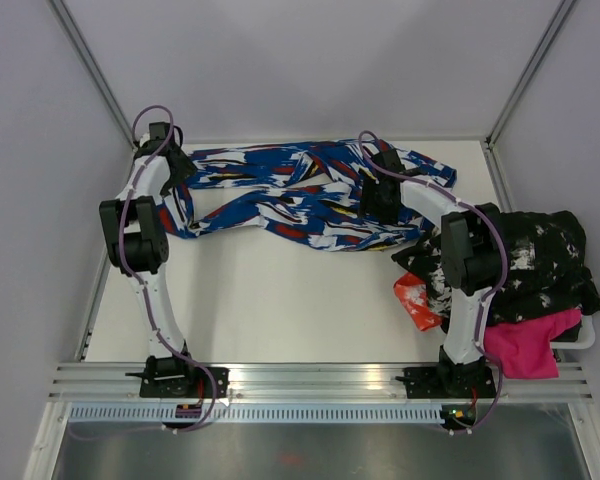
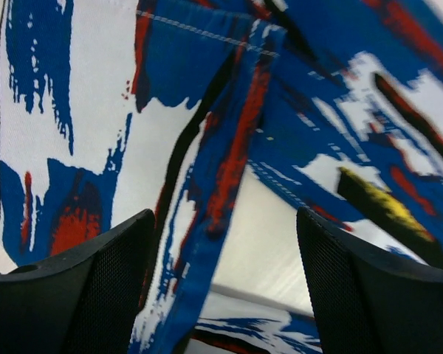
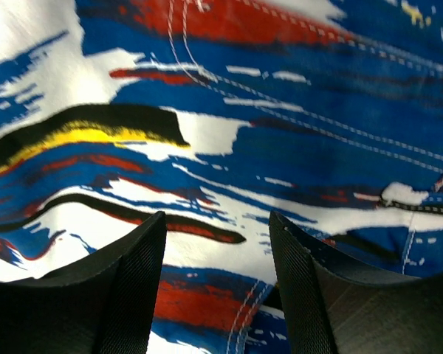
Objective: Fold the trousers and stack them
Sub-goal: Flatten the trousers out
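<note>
— Starting closest in, on the left wrist view: seeing two black, mesh-textured fingers (image 2: 96, 287) at the bottom edge, belonging to the left end effector (image 2: 223, 243).

— Pinching anything?

— Not gripping anything. Standing spread wide, with a raised fold of the trousers (image 2: 229, 147) running up through the gap. Being unable to tell whether the pads are touching the cloth.

— And on the other side?

— Much the same for the right end effector (image 3: 218, 228): hanging with jaws apart, close over flat blue cloth crossed by white stitching, closing on nothing.

— Placing the trousers how, from above?

— Lying rumpled along the far part of the white table (image 1: 280, 300), stretching left to right, with the two legs parting toward the left. Showing royal blue with white, red, black and yellow splashes. Putting the left end effector over the left leg ends and the right end effector over the wider right-hand part.

— Anything else on the table?

— Noting a heap at the right edge: a black-and-white speckled garment (image 1: 540, 255) on top, a pink garment (image 1: 525, 345) below it toward the near side, and a red-orange piece (image 1: 415, 300) poking out on the left. Seeing the right end of the trousers reaching the speckled garment.
</note>
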